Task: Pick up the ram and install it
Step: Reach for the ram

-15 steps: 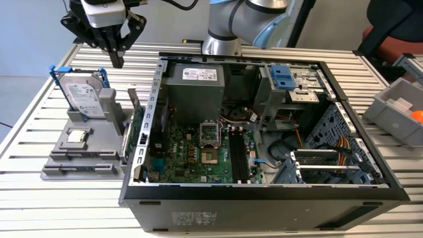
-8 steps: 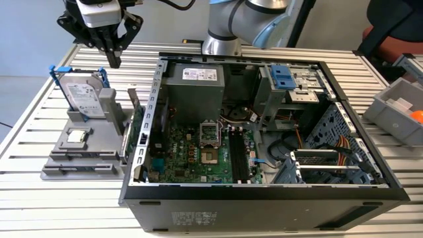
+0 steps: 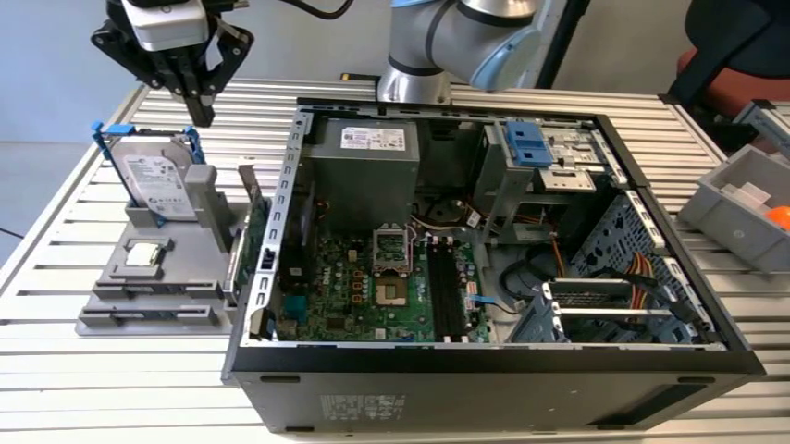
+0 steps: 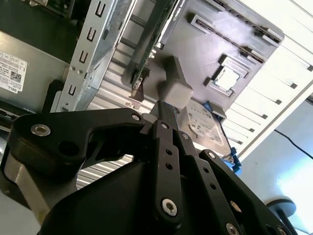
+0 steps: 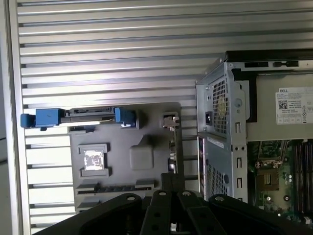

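My gripper point(image 3: 202, 111) hangs high over the far end of the grey holder point(image 3: 105, 319), above the standing hard drive point(image 3: 158, 185). Its fingers are shut with nothing between them, as the second wrist view point(image 4: 160, 106) also shows. The holder carries two long narrow slots point(image 3: 154, 315) with dark strips in them, seen edge-on. I cannot tell for certain whether one of those strips is the ram. The open computer case point(image 3: 494, 356) lies at the exterior view's right of the holder. Black memory slots point(image 3: 446, 287) run along its green motherboard point(image 3: 333, 296).
A green expansion card point(image 3: 254, 254) with a metal bracket stands between holder and case wall. A small square chip point(image 3: 146, 253) rests on the holder. A grey bin point(image 3: 746, 208) sits at the exterior view's right edge. The slatted table point(image 3: 111, 388) surrounds everything.
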### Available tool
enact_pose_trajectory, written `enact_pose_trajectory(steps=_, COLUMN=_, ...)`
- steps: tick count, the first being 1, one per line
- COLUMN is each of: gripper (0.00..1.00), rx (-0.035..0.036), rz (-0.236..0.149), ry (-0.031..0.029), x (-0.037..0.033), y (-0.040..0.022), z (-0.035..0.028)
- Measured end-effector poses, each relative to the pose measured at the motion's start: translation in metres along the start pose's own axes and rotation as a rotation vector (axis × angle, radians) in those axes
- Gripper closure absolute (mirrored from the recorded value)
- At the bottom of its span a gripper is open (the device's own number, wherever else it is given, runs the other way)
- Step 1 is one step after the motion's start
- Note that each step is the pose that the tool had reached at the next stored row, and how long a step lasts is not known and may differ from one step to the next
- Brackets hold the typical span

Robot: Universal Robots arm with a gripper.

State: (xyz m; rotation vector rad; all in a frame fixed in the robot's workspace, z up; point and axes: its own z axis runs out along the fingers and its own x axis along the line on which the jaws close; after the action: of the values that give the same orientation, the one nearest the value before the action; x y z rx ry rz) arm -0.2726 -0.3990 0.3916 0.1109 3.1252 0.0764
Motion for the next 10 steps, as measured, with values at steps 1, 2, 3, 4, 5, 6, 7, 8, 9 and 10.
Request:
enact_pose_trajectory(steps=1, gripper=1.0, rx=-0.0001, rz=0.0, ry=-0.0001, x=0.0025, y=-0.0002, z=0.0)
enact_pose_trajectory(steps=2, gripper=1.0, rx=-0.0001, rz=0.0, ry=-0.0001, x=0.0048, y=-0.0004, z=0.0)
enact_pose_trajectory(steps=3, gripper=1.0, rx=-0.0001, rz=0.0, ry=0.0, x=0.0065, y=-0.0005, z=-0.0001)
enact_pose_trajectory(steps=4, gripper=1.0, rx=0.0, rz=0.0, ry=0.0, x=0.0079, y=-0.0006, z=-0.0001)
enact_pose_trajectory(steps=5, gripper=1.0, rx=0.0, rz=0.0, ry=0.0, x=0.0093, y=-0.0007, z=-0.0001)
enact_pose_trajectory(steps=6, gripper=1.0, rx=-0.0001, rz=0.0, ry=-0.0001, x=0.0105, y=-0.0008, z=-0.0001)
enact_pose_trajectory(steps=7, gripper=1.0, rx=0.0, rz=0.0, ry=0.0, x=0.0117, y=-0.0008, z=-0.0001)
enact_pose_trajectory(steps=8, gripper=1.0, rx=0.0, rz=0.0, ry=0.0, x=0.013, y=-0.0009, z=-0.0002)
enact_pose_trajectory(steps=9, gripper=1.0, rx=0.0, rz=0.0, ry=0.0, x=0.0142, y=-0.001, z=-0.0002)
enact_pose_trajectory(steps=10, gripper=1.0, rx=0.0, rz=0.0, ry=0.0, x=0.0158, y=-0.0011, z=-0.0002)
